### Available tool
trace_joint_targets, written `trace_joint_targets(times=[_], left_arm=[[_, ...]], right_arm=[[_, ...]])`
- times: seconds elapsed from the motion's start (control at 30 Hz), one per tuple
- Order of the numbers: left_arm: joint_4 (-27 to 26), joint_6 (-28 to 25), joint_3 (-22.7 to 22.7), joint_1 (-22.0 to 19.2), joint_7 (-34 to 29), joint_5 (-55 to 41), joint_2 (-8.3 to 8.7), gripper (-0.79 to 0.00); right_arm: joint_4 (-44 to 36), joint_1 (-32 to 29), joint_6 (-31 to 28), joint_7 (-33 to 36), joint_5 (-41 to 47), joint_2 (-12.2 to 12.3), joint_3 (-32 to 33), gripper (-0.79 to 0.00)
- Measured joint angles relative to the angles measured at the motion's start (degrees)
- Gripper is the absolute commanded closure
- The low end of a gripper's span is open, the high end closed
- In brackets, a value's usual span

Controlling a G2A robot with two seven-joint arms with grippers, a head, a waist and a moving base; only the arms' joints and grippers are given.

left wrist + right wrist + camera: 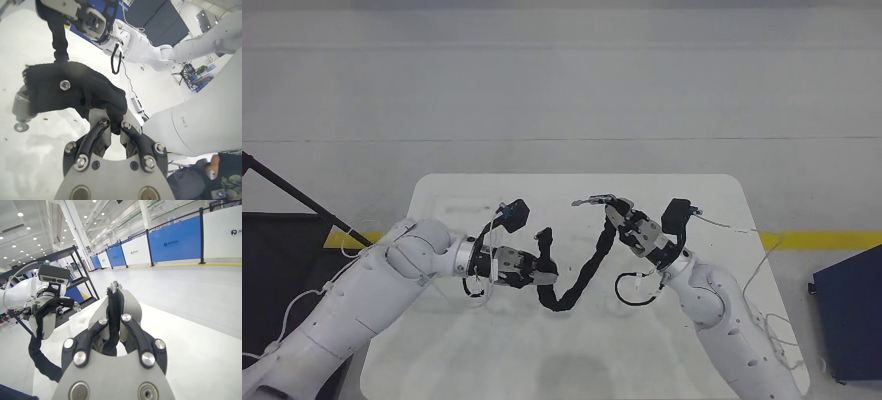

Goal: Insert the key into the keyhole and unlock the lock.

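a large industrial hall used as a robot lab: high ceiling with rows of round lights (28, 228), blue and white partition panels (174, 245), pale smooth floor (189, 285) with a yellow line (822, 240), black metal rack (83, 279) near the white bench (692, 190).

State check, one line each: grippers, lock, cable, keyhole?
left gripper: shut on the black-sleeved lock head.
right gripper: shut on the cable end, metal tip poking out.
cable: slack loop between both grippers.
round metal opening on lock head: nothing inserted.
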Motion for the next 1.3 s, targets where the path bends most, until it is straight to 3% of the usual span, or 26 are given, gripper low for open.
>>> trace_joint_targets(times=[0.1,0.3,0.63,0.8,1.1,1.3], left_arm=[[2.9,4.4,3.6,-2.4,-4.4,-9.5,-1.65,0.0],[9.6,8.7,8.5,-6.3,-7.7,-15.5,-5.39,0.0],[22.6,13.3,16.2,-12.2,-3.7,-6.6,-12.98,0.0],[28.2,13.8,18.2,-14.2,-1.8,-3.7,-16.3,0.0],[35.5,14.2,19.4,-16.2,0.2,-0.5,-20.28,0.0],[38.8,14.7,19.6,-16.6,0.7,1.3,-22.14,0.0]], right_arm=[[0.0,-1.0,-0.2,0.1,2.4,0.0,0.6,0.0],[0.1,-1.7,-0.5,2.5,5.1,0.2,1.6,0.0],[0.6,-3.4,2.8,8.2,2.2,0.8,4.0,0.0],[2.3,-1.8,3.3,15.4,2.0,0.8,2.4,0.0],[5.1,3.2,7.7,31.8,0.3,0.5,-2.1,0.0],[5.8,4.8,9.1,37.5,-1.2,0.5,-3.5,0.0]])
